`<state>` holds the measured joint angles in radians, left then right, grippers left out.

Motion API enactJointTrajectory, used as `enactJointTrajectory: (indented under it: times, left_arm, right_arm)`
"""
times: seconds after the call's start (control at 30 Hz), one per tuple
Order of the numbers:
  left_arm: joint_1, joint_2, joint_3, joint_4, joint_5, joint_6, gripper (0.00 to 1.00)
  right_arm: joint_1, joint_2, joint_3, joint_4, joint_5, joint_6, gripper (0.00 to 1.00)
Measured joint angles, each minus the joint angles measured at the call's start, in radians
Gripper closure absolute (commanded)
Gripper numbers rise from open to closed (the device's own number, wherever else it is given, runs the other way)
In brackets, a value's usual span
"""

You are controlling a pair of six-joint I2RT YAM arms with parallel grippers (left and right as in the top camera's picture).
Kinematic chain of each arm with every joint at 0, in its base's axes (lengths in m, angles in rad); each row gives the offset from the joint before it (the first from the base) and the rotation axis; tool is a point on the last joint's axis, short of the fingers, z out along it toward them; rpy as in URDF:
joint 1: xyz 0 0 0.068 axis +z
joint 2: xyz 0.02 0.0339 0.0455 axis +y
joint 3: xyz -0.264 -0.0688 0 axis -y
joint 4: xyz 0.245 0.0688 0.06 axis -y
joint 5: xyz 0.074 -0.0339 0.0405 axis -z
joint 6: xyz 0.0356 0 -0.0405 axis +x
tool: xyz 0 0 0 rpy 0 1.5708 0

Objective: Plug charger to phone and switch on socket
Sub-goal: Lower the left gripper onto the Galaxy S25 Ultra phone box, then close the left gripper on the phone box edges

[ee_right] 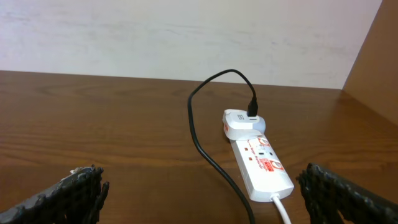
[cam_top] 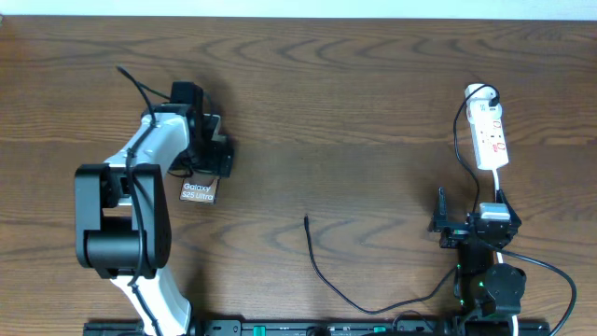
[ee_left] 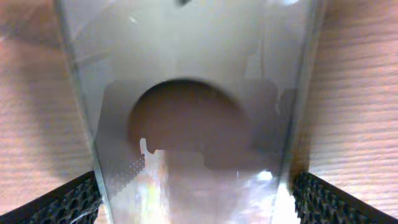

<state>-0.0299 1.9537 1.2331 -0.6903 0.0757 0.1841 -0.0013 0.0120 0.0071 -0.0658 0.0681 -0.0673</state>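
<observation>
2 grippers gape, released: left gripper (cam_top: 213, 154) straddles the phone (cam_top: 198, 191) at left, right gripper (cam_top: 471, 213) empty, lower right. Socket (cam_top: 492, 140), upper right, holds a white adapter (cam_top: 480, 93) carrying the charger (cam_top: 322, 275).

1. My left arm (cam_top: 140, 187) reaches forward from its base, elbow bent high.
2. My left gripper (ee_left: 199, 208) points straight down, jaws spread wide, fingers (ee_left: 65, 200) at either lower corner of its view.
3. My right arm (cam_top: 490, 280) sits folded close to its base.
4. My right gripper (ee_right: 205, 208) faces level ahead, jaws wide, nothing gripped.
</observation>
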Motion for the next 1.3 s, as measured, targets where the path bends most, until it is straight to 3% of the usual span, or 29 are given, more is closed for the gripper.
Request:
enactJointTrajectory:
  times: [1.3]
  left_arm:
    - [-0.018,0.000,0.000,-0.008,0.000,0.082,0.02]
  right_arm:
    - [0.000,0.000,0.000,0.000,0.000,0.000,0.01]
